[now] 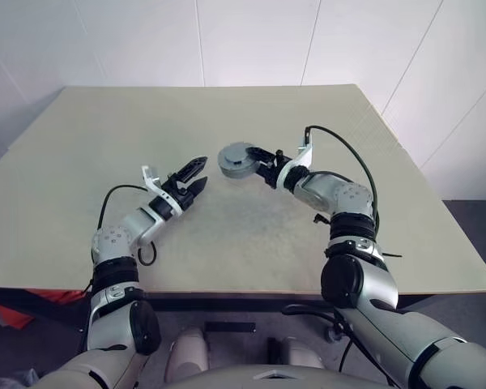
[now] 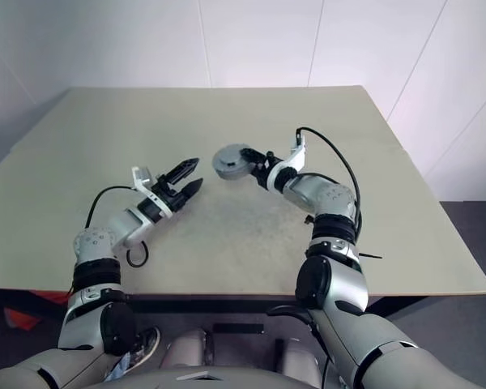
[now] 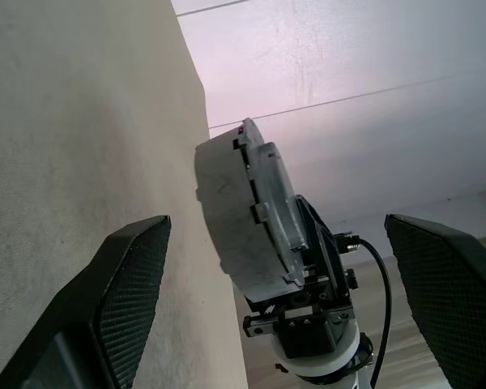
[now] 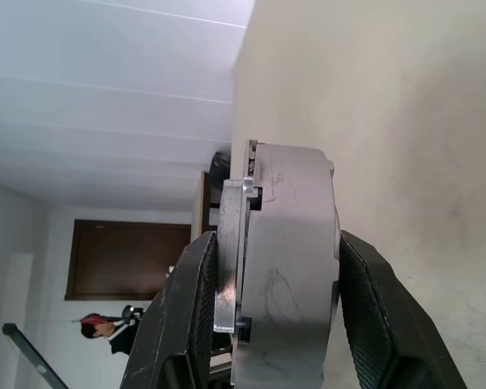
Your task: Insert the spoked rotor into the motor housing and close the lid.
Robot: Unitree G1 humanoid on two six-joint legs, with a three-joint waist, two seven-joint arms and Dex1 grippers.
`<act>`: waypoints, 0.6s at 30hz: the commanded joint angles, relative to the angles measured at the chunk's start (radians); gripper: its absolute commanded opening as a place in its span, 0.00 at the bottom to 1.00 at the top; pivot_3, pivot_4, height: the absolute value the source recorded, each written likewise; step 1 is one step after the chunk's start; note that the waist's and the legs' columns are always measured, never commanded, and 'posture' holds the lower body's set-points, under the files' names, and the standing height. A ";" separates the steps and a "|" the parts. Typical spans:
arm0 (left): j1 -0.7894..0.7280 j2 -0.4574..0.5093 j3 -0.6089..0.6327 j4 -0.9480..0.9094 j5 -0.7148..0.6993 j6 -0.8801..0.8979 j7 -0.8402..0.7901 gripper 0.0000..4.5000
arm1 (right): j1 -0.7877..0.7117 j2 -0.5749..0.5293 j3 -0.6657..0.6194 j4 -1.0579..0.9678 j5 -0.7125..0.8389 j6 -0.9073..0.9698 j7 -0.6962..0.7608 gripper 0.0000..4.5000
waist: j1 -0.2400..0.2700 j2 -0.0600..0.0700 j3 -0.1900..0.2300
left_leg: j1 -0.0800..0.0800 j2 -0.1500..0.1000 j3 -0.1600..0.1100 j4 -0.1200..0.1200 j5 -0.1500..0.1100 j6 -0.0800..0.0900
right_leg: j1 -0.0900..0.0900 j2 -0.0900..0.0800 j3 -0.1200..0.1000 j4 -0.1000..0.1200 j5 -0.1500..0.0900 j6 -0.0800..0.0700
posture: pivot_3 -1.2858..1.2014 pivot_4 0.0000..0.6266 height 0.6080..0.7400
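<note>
The right claw [image 1: 259,164] pinches the round grey metal motor housing [image 1: 237,159] by its two flat faces, holding it roughly level, well above the pale beige worktop [image 1: 227,235]. The grey disc lid [image 4: 229,259] sits against one face. The left claw [image 1: 198,174], fingers spread and empty, hangs near the housing, apart from it.

Lab or test room: bare beige rectangular tabletop [image 1: 227,235], plain white panelled walls [image 1: 251,40], dark wooden door [image 4: 121,259] beyond.
</note>
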State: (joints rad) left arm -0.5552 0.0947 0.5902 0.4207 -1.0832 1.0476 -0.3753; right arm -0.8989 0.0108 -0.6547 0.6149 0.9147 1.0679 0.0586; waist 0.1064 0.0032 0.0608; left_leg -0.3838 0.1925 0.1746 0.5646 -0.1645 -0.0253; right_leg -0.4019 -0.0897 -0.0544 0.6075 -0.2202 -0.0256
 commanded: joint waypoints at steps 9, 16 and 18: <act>-0.050 -0.024 -0.015 0.006 -0.064 0.025 -0.020 0.99 | -0.011 0.034 0.024 -0.178 0.125 0.052 -0.009 0.49 | 0.000 0.000 0.000 | 0.000 -0.001 -0.001 -0.001 0.000 0.000 | 0.000 0.000 0.000 0.000 0.002 0.004 | 0.52 0.00 1.00; -0.081 -0.031 -0.014 0.034 -0.072 0.016 -0.029 0.99 | 0.013 0.032 0.056 -0.197 0.121 0.054 0.004 0.49 | 0.001 -0.001 0.000 | 0.000 -0.001 -0.001 0.000 0.000 0.000 | 0.000 0.000 0.000 0.000 0.002 0.004 | 0.52 0.00 1.00; -0.100 -0.030 -0.016 0.067 -0.060 0.001 -0.038 0.99 | 0.018 0.033 0.064 -0.205 0.125 0.057 0.007 0.49 | 0.001 -0.001 0.000 | -0.001 -0.001 -0.001 0.000 0.000 0.000 | 0.000 0.000 0.000 0.000 0.003 0.004 | 0.52 0.00 1.00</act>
State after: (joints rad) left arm -0.6190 0.0606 0.5807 0.4771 -1.1306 1.0631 -0.3910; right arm -0.8540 0.0410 -0.6007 0.4869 0.9836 1.1237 0.0355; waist 0.1078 0.0026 0.0612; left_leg -0.3845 0.1915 0.1735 0.5648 -0.1644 -0.0254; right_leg -0.4017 -0.0895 -0.0544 0.6079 -0.2176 -0.0214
